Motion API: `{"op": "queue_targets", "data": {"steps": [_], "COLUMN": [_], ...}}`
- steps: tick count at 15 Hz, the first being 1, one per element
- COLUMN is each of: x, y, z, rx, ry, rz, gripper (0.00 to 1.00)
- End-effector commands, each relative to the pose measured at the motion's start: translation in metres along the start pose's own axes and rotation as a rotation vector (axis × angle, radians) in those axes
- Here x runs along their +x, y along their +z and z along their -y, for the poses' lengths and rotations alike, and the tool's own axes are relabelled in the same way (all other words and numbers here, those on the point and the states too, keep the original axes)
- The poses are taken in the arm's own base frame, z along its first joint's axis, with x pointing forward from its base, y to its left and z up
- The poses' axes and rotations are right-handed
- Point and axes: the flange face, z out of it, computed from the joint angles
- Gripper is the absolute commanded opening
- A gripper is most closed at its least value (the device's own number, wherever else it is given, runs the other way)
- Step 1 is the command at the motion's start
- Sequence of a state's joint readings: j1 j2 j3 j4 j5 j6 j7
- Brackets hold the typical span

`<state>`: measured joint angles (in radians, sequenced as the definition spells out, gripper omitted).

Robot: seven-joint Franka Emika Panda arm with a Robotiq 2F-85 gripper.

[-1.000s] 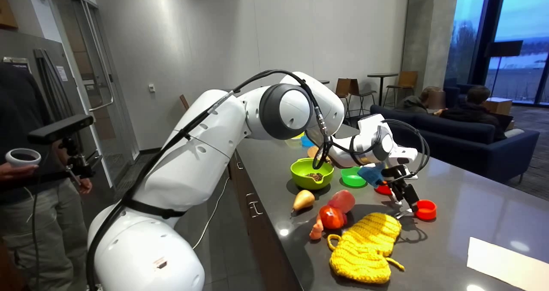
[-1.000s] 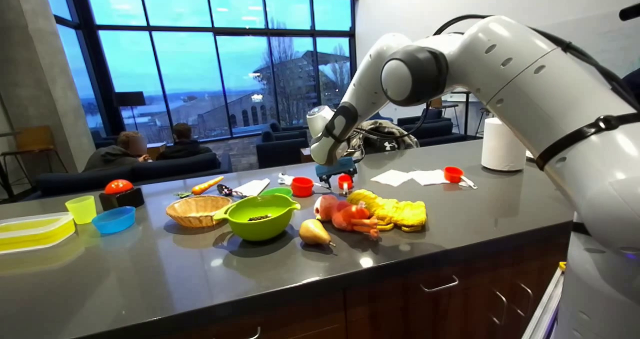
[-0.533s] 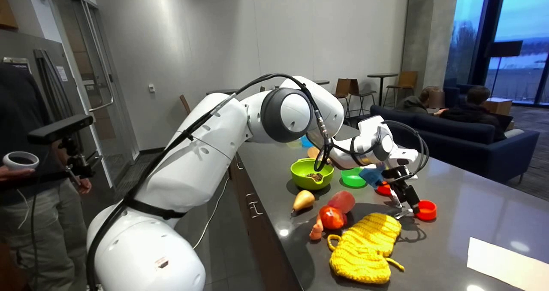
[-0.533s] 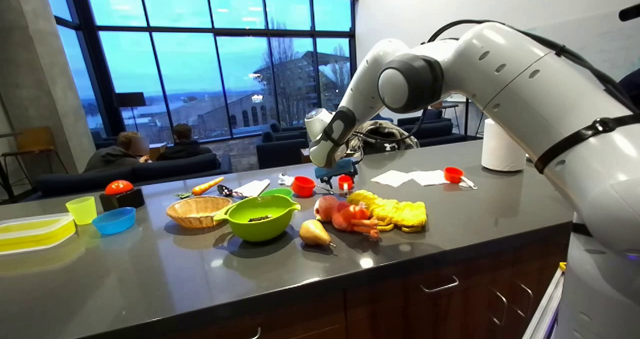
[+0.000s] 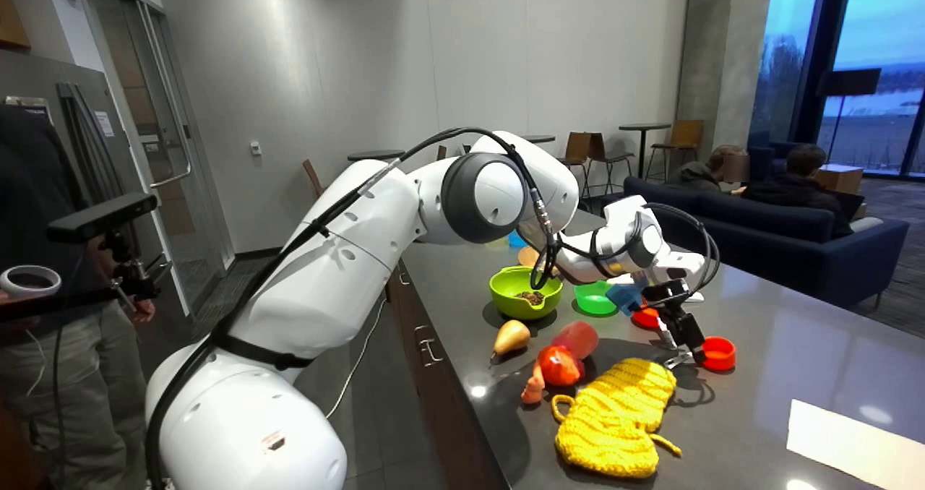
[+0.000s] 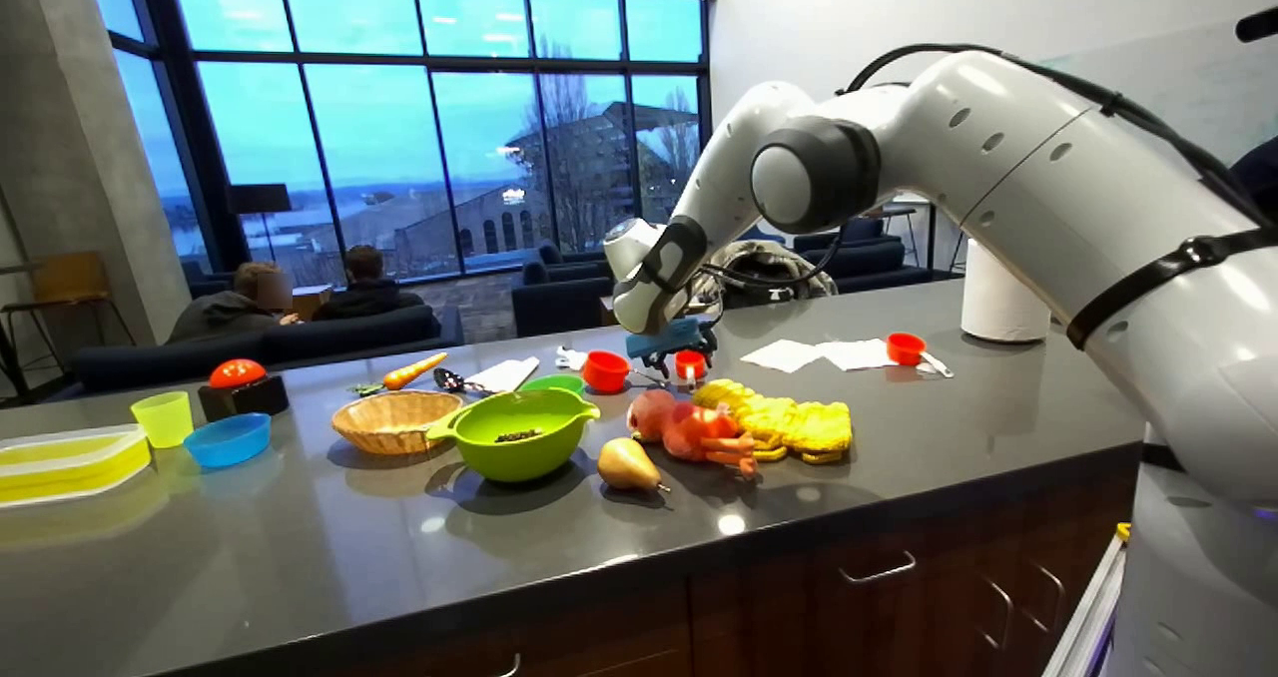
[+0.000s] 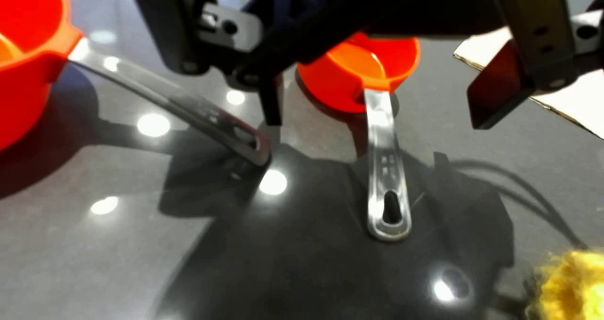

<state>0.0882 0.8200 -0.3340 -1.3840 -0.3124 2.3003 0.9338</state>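
My gripper (image 7: 381,114) is open and empty in the wrist view, with its two fingers wide apart. A red measuring cup (image 7: 330,86) with a metal handle (image 7: 388,169) lies on the grey counter between and below the fingers. The same cup shows in both exterior views (image 5: 719,354) (image 6: 689,363), close to the gripper. A larger red measuring cup (image 7: 23,84) is at the left of the wrist view. Its metal handle (image 7: 174,98) ends near the left finger (image 7: 271,100). I cannot tell whether they touch. A yellow knitted piece (image 5: 618,421) lies nearby and shows at the wrist view's corner (image 7: 573,287).
A red plush toy (image 6: 689,427), a pear (image 6: 629,464) and a green bowl (image 6: 519,447) stand toward the counter's cabinet side. A wicker basket (image 6: 384,427), another red cup (image 6: 906,348), white papers (image 6: 784,355) and a paper roll (image 6: 1003,293) are also on the counter.
The arm's elbow has sunk a little, and the gripper has shifted only slightly. The cups and other things on the counter have not moved. A person's hand with a white controller has moved left.
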Motion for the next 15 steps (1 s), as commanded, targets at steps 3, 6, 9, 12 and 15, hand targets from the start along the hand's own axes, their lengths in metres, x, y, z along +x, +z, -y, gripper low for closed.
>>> {"op": "queue_targets", "data": {"steps": [3,6,9,12,15], "x": [0.0029,0.0035,0.0035,0.0037,0.0035], "y": [-0.0031,-0.0039,-0.0052,-0.0068,-0.0073], "z": [0.0042,0.0050,0.0069,0.0082,0.0095], "rx": [-0.028,-0.024,-0.012,-0.006,-0.001], "ry": [0.022,0.029,0.033,0.033,0.033], "rz": [-0.002,0.000,0.000,0.001,-0.001], "gripper": [0.74,0.54,0.30,0.08,0.04]}}
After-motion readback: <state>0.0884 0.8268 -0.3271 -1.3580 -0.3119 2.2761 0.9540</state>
